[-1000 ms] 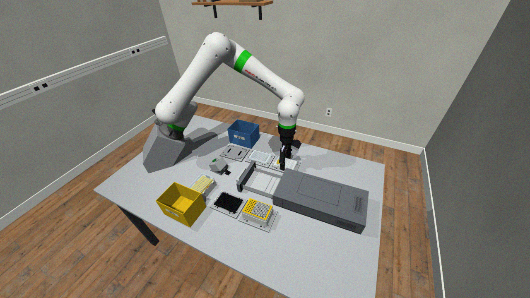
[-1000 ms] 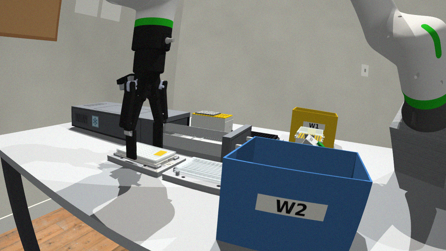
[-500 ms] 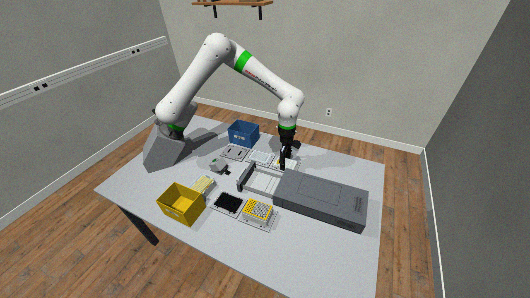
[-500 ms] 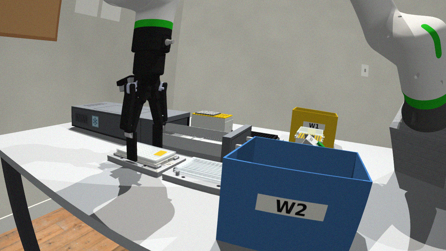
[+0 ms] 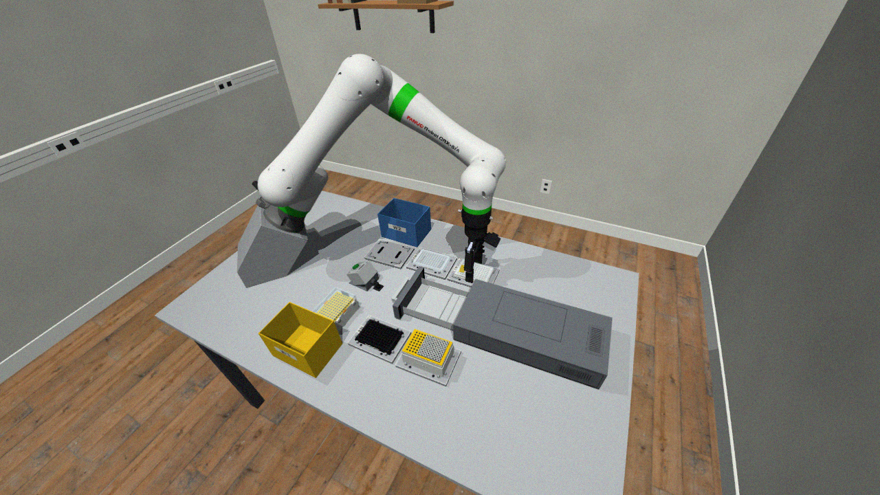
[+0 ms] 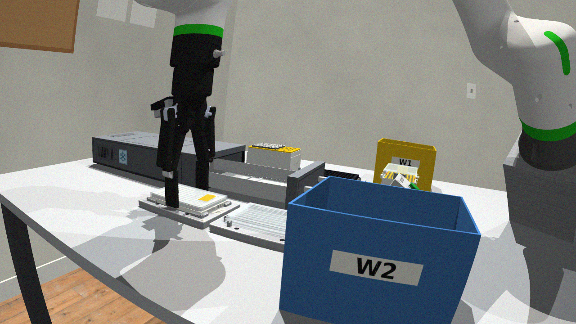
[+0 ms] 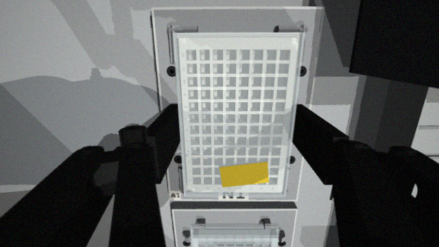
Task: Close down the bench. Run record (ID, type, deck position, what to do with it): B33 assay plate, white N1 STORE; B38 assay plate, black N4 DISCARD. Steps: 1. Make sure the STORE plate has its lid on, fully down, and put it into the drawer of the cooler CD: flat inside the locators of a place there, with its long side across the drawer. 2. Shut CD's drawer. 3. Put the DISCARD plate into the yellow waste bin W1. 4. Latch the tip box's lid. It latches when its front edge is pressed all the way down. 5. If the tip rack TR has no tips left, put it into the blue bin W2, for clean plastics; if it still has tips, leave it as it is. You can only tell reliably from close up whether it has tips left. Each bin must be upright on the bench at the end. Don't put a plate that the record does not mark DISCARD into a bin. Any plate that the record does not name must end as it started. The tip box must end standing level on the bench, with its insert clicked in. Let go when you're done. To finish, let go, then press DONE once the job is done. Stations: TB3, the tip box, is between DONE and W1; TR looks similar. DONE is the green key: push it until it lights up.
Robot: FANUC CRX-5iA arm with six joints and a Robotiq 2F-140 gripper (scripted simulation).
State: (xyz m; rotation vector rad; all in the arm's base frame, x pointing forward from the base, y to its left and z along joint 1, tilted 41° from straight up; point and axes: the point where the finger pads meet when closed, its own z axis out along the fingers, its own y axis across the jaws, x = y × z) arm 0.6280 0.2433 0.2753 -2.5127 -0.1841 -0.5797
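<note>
The white STORE plate with a yellow tag sits in nest N1 under a clear lid, next to the cooler. It also shows in the top view and the exterior view. My gripper is lowered over it, open, one finger at each long side, right by the edges; it points straight down. The cooler CD has its drawer pulled out and empty. The black plate lies on its nest by the yellow bin W1.
The blue bin W2 stands at the back. A clear lidded plate lies beside N1, then an empty nest. The tip box, the DONE key and the tip rack TR stand nearer the front.
</note>
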